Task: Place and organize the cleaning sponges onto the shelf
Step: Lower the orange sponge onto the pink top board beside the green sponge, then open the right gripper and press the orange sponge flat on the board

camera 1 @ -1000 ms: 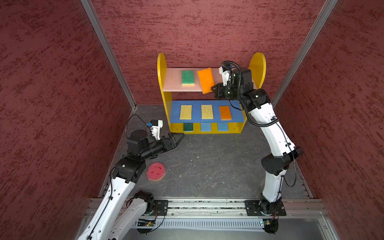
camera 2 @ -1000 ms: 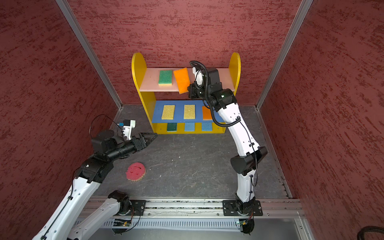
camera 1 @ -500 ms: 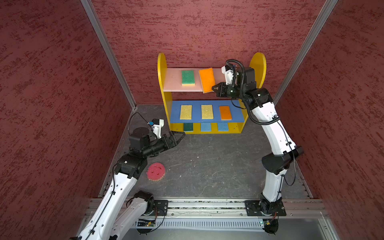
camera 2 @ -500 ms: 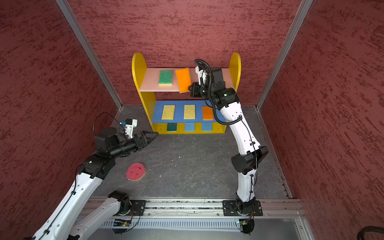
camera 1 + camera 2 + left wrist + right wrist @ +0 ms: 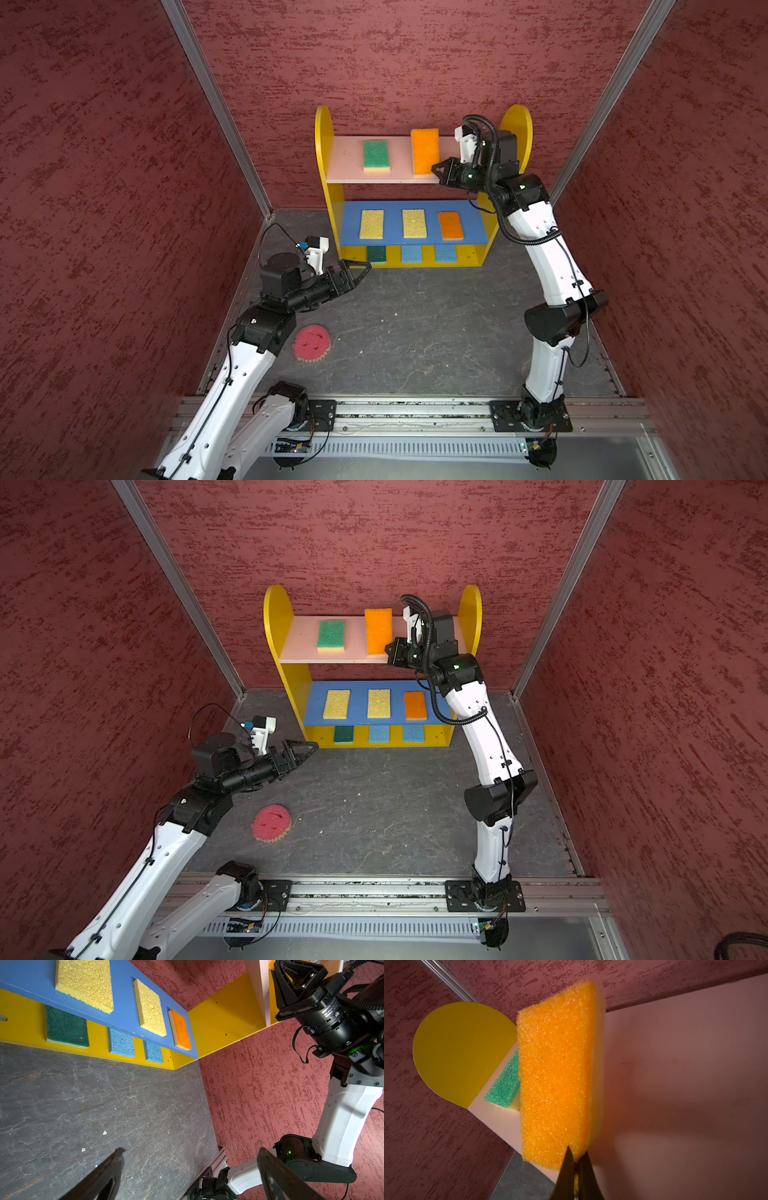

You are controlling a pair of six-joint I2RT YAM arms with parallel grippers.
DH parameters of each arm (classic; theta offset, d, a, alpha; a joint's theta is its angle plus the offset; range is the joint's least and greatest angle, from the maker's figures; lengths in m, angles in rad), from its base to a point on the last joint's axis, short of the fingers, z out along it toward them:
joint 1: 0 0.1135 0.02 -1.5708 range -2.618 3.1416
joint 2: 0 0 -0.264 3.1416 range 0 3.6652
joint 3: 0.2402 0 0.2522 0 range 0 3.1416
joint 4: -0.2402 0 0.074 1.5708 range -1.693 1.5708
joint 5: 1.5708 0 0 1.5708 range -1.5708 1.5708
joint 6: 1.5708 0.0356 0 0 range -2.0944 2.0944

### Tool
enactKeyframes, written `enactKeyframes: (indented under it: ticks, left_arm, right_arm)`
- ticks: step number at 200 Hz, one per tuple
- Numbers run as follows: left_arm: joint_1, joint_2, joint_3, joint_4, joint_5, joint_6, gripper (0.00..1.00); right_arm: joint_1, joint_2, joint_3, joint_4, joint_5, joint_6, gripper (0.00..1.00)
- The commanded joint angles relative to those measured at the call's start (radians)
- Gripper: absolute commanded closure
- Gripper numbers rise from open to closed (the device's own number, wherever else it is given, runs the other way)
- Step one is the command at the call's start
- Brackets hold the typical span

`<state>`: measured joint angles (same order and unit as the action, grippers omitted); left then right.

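Observation:
My right gripper is shut on the near end of an orange sponge, held over the shelf's pink top board. The sponge is beside a green sponge; whether it rests on the board I cannot tell. A round pink-red sponge lies on the floor by my left arm. My left gripper hangs open and empty above the floor, left of the shelf's base.
The blue middle board holds two yellow sponges and an orange one. The yellow base holds a dark green sponge and two blue ones. Red walls close in on three sides.
The right gripper has carried the orange sponge to the right and farther back over the top board, and straightened it. The left gripper has edged a little toward the shelf.

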<state>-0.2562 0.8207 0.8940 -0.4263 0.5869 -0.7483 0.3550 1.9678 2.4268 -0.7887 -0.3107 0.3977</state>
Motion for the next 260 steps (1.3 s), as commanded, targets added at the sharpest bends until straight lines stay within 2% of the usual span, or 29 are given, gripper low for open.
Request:
enactKeyframes:
  ticks: [1, 50, 94, 129, 166, 224, 260]
  left_arm:
    - [0.009, -0.008, 0.023, 0.019, 0.013, -0.002, 0.01]
    - [0.009, 0.001, 0.023, 0.022, 0.014, -0.003, 0.01]
    - [0.009, 0.004, 0.023, 0.027, 0.016, -0.004, 0.01]
    - [0.009, 0.004, 0.020, 0.027, 0.011, -0.005, 0.01]
    - [0.009, 0.004, 0.018, 0.028, 0.014, -0.006, 0.01]
    - [0.010, 0.006, 0.013, 0.037, 0.018, -0.013, 0.01]
    - [0.009, 0.005, 0.014, 0.035, 0.020, -0.011, 0.01]
  right_arm:
    - [-0.008, 0.019, 0.020, 0.014, 0.037, 0.009, 1.00]
    - [-0.010, 0.028, 0.021, 0.008, -0.007, 0.019, 0.96]
    - [-0.011, 0.026, 0.021, 0.006, 0.002, 0.015, 0.79]
    - [-0.016, 0.025, 0.021, 0.003, 0.011, 0.014, 0.77]
    - [-0.019, 0.025, 0.021, 0.001, 0.013, 0.016, 0.68]
    - [-0.028, 0.019, 0.020, 0.006, 0.025, 0.019, 0.64]
    - [-0.036, 0.013, 0.023, 0.006, 0.013, 0.022, 0.56]
